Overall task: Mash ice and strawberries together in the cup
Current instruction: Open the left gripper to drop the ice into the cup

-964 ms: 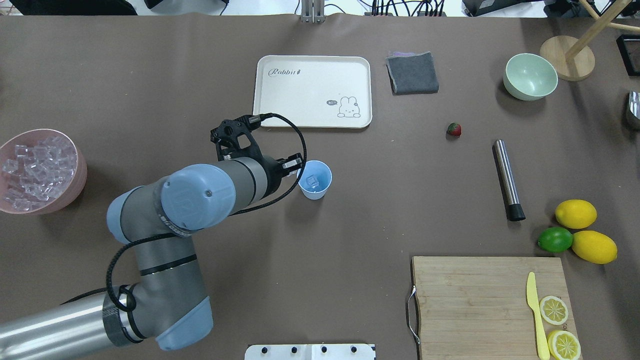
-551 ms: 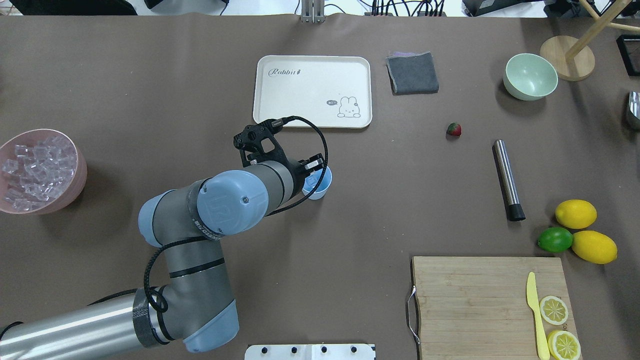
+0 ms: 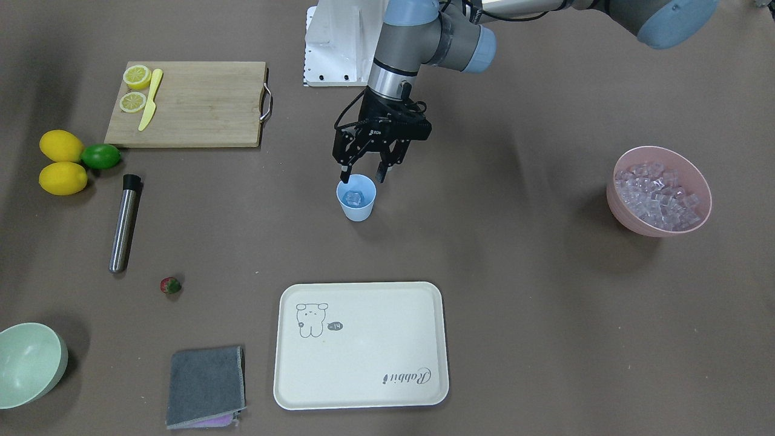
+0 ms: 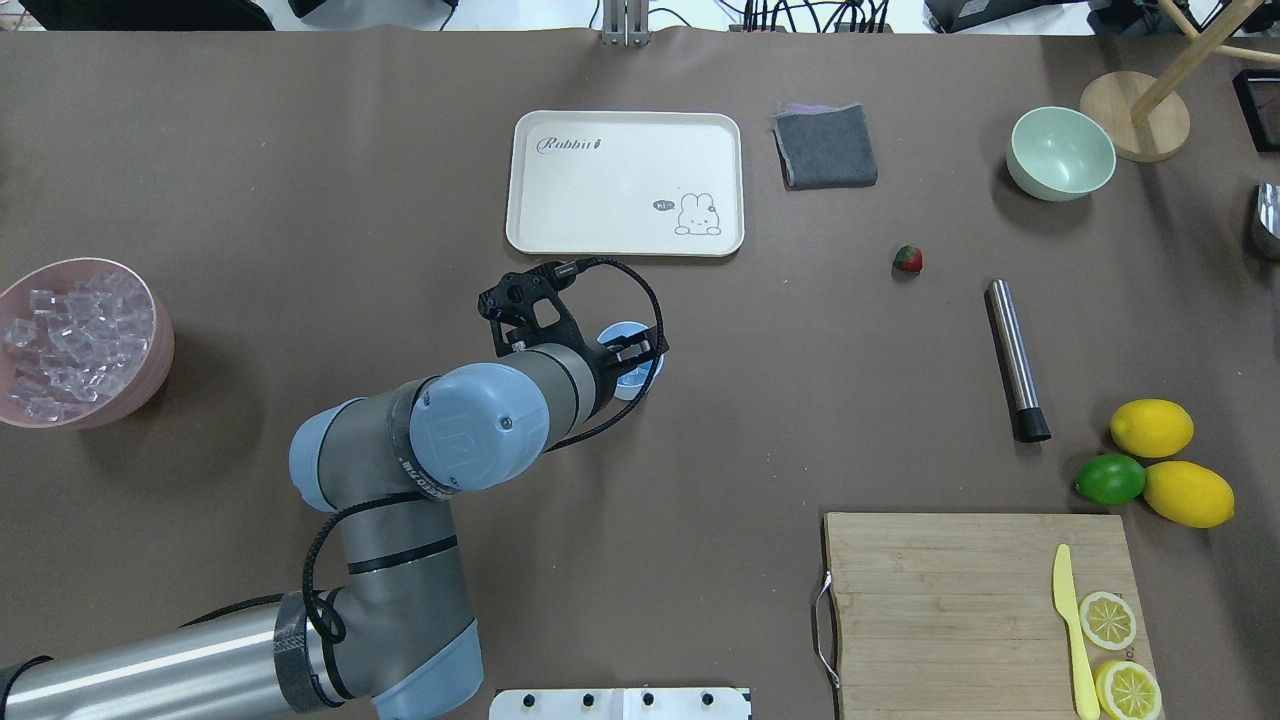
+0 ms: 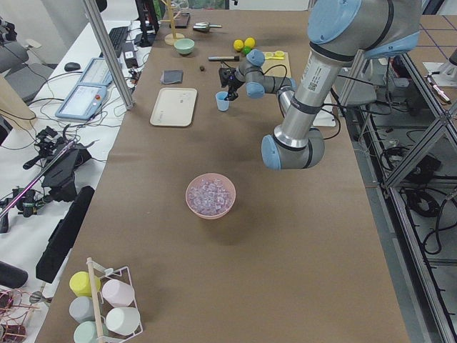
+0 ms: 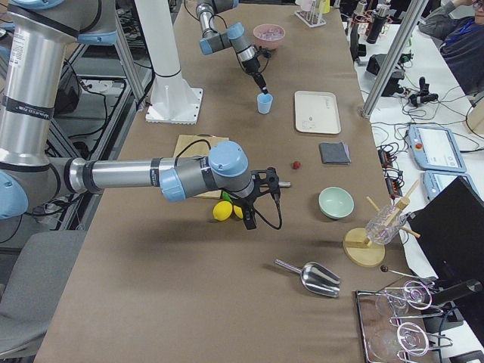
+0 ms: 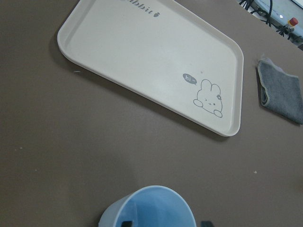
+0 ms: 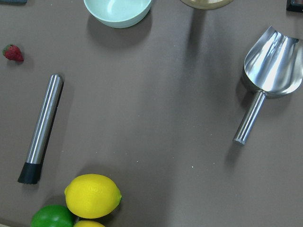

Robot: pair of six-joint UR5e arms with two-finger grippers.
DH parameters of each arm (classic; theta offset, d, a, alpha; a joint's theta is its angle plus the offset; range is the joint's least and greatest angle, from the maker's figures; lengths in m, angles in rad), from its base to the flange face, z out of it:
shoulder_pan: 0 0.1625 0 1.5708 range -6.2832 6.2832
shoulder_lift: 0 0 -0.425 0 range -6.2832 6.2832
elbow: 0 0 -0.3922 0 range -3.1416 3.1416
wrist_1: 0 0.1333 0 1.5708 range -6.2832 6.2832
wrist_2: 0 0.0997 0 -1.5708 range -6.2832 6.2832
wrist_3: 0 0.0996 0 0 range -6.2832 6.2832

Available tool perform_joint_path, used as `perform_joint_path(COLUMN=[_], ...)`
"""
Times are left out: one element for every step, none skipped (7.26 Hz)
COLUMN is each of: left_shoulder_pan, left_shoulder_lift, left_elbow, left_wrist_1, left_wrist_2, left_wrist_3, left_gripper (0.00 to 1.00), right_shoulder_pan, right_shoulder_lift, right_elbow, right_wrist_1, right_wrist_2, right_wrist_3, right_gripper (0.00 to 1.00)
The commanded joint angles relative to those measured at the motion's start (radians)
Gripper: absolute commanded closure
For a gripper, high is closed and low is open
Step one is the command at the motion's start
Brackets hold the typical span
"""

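Robotics lab: aluminium frame posts (image 5: 108,53), cable-strewn side bench (image 5: 28,107), two robot arms (image 6: 121,175)

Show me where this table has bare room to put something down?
The widest bare stretch lies between the pink bowl and the tray. Another lies between the cup and the muddler. It is crowded at the cup, where the left end effector hangs, and around the lemons and lime.

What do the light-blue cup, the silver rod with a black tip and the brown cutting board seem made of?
The light-blue cup looks like matte plastic: even colour, thin wall. The silver rod with a black tip seems metal, shiny along its length; the tip is perhaps rubber. The brown cutting board appears wooden: grain in joined strips.
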Motion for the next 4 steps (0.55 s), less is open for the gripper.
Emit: perform_joint_path(left_shoulder_pan=[0.0,-0.024,-0.075,-0.151], left_shoulder_lift=[0.003,0.026,0.07,0.143], left_elbow=[-0.06,-0.122,-0.182,-0.243], left_wrist_1=[0.139,0.229,0.265,0.306], left_wrist_2=[-0.049,-0.118,-0.211,-0.32], left_wrist_3=[0.11,0.208,0.315,0.418], left_gripper=[0.01,0.0,0.0,0.0], right_shoulder_pan=[0.0,0.0,-0.003,-0.003], right_shoulder_lift=[0.002,0.003,0.006,0.006], right_elbow=[0.0,0.002,0.003,0.005], right_wrist_1=[0.033,0.065,0.067,0.071], right_wrist_2=[0.0,-0.003,0.003,0.041], right_wrist_3=[-0.007,-0.004,0.003,0.006], right_gripper=[0.0,0.0,0.0,0.0])
